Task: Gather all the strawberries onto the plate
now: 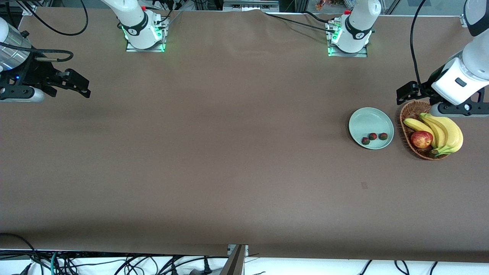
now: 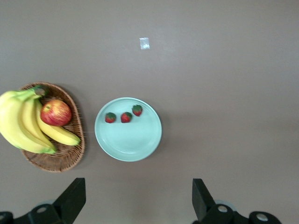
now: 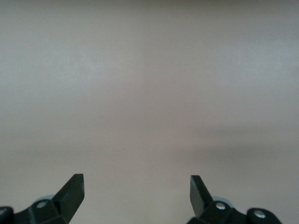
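From the high front camera we see the whole brown, cloth-like tabletop [image 1: 229, 160]. The round, shallow, pale mint-green plate [image 1: 368, 120] sits toward the left arm's end, just beside the oval brown woven wicker basket [image 1: 407, 114], the two apart by a thin gap. The three tiny red strawberries with green leafy tops [image 1: 373, 136] lie in a short row inside the plate, along the part of its rim nearer the front camera.

The left wrist view gives us what the front view blurs. It shows each berry's leafy cap, the plate's smooth plain surface, the basket's ribbed weave and a small pale scrap [image 2: 144, 43] lying on the cloth well apart from the plate. In the basket we see a bunch of smooth yellow bananas [image 1: 443, 131] and a glossy red-yellow apple [image 1: 421, 139] tucked beside them.

The left tool [image 1: 414, 91] hangs over the basket's rim on the side toward the robots' bases, and its black fingers [image 2: 70, 198] stand wide apart with nothing between them. The right tool [image 1: 78, 86] waits over bare cloth at the right arm's end of the tabletop, its jaws likewise spread wide and empty. The right wrist view shows only plain cloth below it.

Between the two tools we see a long open stretch of tabletop. The basket sits close to the table's edge at the left arm's end.
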You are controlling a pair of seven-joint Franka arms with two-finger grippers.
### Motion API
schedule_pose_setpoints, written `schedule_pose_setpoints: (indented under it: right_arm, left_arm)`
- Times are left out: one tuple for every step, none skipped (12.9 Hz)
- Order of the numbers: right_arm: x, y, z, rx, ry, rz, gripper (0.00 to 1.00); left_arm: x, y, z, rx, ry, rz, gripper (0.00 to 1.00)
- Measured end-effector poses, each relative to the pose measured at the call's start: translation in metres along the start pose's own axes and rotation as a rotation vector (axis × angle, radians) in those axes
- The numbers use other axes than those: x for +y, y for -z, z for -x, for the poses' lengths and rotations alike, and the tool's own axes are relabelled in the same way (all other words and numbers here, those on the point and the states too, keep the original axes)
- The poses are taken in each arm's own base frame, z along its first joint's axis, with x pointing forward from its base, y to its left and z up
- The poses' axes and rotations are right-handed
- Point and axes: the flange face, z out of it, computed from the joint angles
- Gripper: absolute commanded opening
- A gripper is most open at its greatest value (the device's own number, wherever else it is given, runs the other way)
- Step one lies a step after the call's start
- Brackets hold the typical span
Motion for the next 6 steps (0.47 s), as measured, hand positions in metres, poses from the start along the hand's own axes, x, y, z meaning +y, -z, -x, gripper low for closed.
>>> schedule_pose_setpoints:
  right_arm:
    - [0.0000, 0.0000, 0.0000, 0.000, 0.000, 0.000, 1.00]
    - [0.0000, 0.0000, 0.0000, 0.000, 0.000, 0.000, 1.00]
    - [0.0000, 0.0000, 0.0000, 0.000, 0.000, 0.000, 1.00]
    - [0.0000, 0.0000, 0.0000, 0.000, 0.000, 0.000, 1.00]
    - [0.0000, -0.0001, 0.0001, -0.001, 0.000, 0.000, 1.00]
    - [0.0000, -0.0001, 0.0001, -0.001, 0.000, 0.000, 1.00]
  left_arm:
    - [-0.0028, 0.0000, 0.0007, -0.008, 0.008, 0.016, 1.00]
    - [-0.0056, -0.0003, 0.0010, -0.013, 0.012, 0.020, 1.00]
    - [-0.0066, -0.0006, 0.0016, -0.018, 0.013, 0.020, 1.00]
    - [-0.0062, -0.0007, 0.0023, -0.024, 0.008, 0.020, 1.00]
    - [-0.0055, -0.0004, 0.0027, -0.026, 0.000, 0.019, 1.00]
    - [-0.0049, 0.0004, 0.0028, -0.025, -0.010, 0.020, 1.00]
